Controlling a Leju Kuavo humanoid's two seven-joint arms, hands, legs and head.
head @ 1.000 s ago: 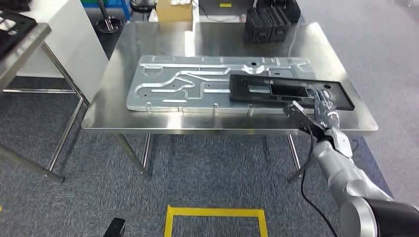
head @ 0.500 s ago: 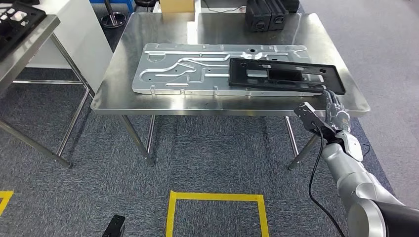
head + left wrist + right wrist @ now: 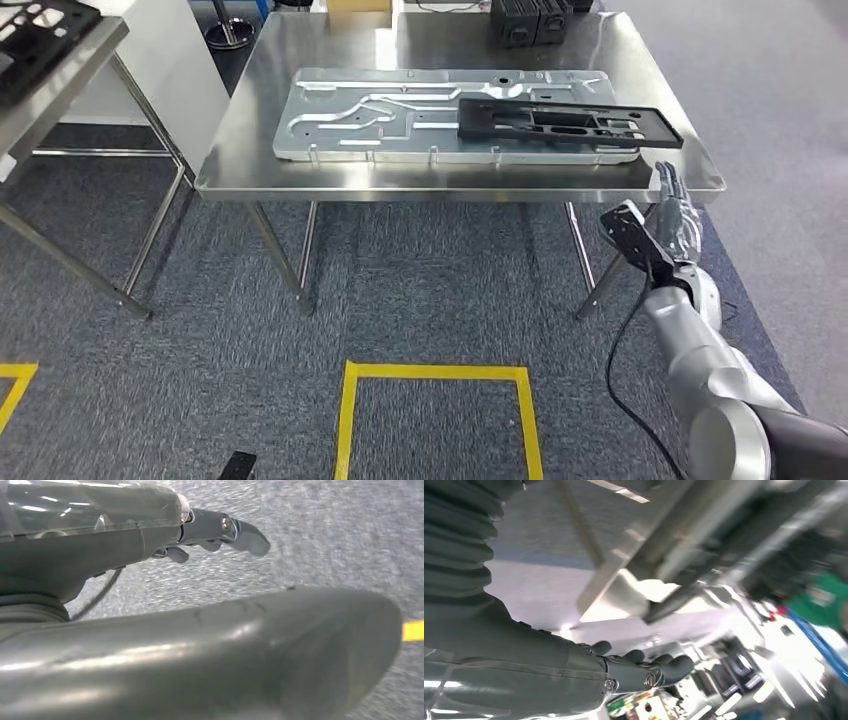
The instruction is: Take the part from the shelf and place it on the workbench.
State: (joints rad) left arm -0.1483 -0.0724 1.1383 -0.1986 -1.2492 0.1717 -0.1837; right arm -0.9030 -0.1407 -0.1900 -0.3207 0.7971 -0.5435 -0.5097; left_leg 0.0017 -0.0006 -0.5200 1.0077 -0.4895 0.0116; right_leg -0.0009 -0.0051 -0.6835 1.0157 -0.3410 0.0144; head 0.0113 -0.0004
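With the black part (image 3: 568, 121) lying on the metal plate (image 3: 400, 112) on the tabletop (image 3: 450, 182), placement looks done; the empty right hand (image 3: 679, 212), fingers extended, is at the front edge, needing only to lower.

Workshop: steel workbench (image 3: 240, 150), floor tape (image 3: 436, 372).

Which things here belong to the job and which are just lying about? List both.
Job: black part; workbench; right hand, holding nothing.

Lying about: silver plate under the part; black cases; cardboard box; side table.
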